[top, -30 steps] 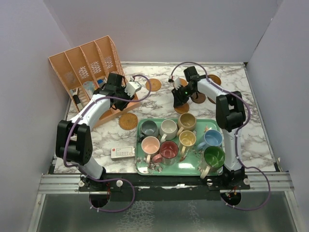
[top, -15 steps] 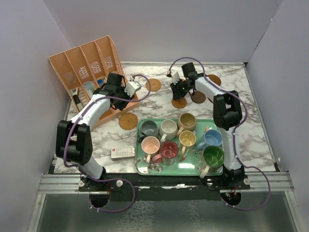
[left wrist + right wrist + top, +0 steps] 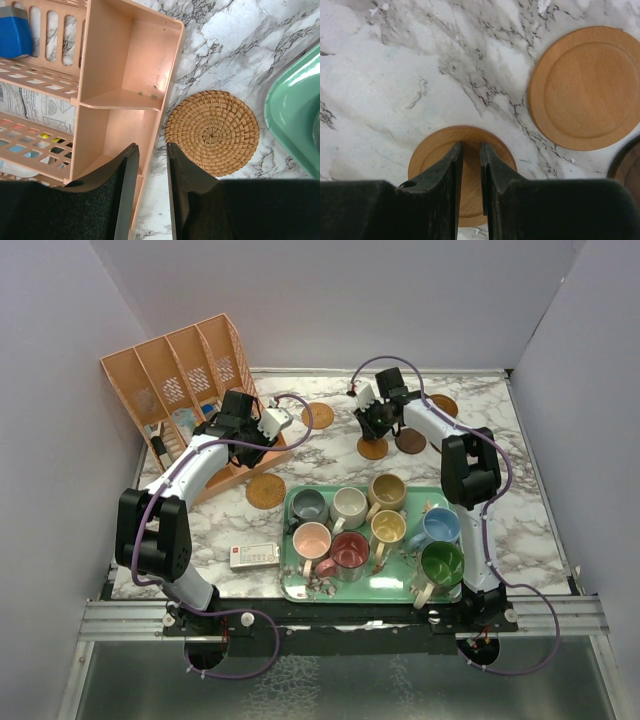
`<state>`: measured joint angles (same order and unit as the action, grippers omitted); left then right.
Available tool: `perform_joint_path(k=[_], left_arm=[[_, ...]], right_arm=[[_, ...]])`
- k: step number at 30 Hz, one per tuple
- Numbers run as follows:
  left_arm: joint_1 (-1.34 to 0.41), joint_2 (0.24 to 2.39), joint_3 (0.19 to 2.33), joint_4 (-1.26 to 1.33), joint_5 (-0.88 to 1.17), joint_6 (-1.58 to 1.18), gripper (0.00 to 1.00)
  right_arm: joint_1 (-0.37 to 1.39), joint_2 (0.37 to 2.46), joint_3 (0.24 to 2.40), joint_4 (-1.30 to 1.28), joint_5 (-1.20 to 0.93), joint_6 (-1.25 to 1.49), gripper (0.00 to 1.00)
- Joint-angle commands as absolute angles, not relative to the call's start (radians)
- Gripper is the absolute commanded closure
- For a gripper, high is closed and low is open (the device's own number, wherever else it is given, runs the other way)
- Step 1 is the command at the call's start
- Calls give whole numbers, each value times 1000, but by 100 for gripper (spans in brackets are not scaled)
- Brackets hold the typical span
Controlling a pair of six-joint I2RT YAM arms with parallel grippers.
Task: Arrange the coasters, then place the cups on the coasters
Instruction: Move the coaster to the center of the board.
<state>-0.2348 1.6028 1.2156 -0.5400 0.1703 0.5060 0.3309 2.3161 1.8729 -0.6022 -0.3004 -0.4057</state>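
Several cups stand on the green tray [image 3: 370,591], among them grey [image 3: 308,505], pink [image 3: 312,538] and green [image 3: 442,563]. My right gripper [image 3: 375,426] [image 3: 471,144] points down onto a light wooden coaster [image 3: 372,449] [image 3: 432,152]. Its tips rest on the disc with a narrow gap and nothing between them. Next to that disc lie another tan coaster [image 3: 587,87] and a dark one [image 3: 410,440] [image 3: 627,162]. My left gripper [image 3: 243,428] [image 3: 152,146] hovers slightly open and empty at the rack's edge, beside a woven coaster [image 3: 266,490] [image 3: 212,132].
An orange slotted rack [image 3: 170,375] [image 3: 125,65] stands at the back left. More coasters lie at the back [image 3: 318,415] and back right [image 3: 443,405]. A small white box [image 3: 253,556] sits left of the tray. Purple walls close in three sides.
My right gripper has moved away from the tray toward the back, and the light wooden coaster under its tips has slid along with it. The left arm has not moved.
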Motion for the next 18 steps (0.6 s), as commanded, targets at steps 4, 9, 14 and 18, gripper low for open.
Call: perform_joint_path(k=[4,9,14,18], left_arm=[[-229,1582,1216,-530,167,501,67],[-229,1583,1219,-530,167,502,67],[-229,1583,1217,-530,170,502,67],[-230,1582,1218,-530,167,502,67]], right_arm=[[322,2378,1835,-609,-87,-417,81],[322,2376,1826,-608,-86,-420,80],[322,2383,1832,-604,-83,-419,80],[322,2389,1840,-599,-50,-421,81]])
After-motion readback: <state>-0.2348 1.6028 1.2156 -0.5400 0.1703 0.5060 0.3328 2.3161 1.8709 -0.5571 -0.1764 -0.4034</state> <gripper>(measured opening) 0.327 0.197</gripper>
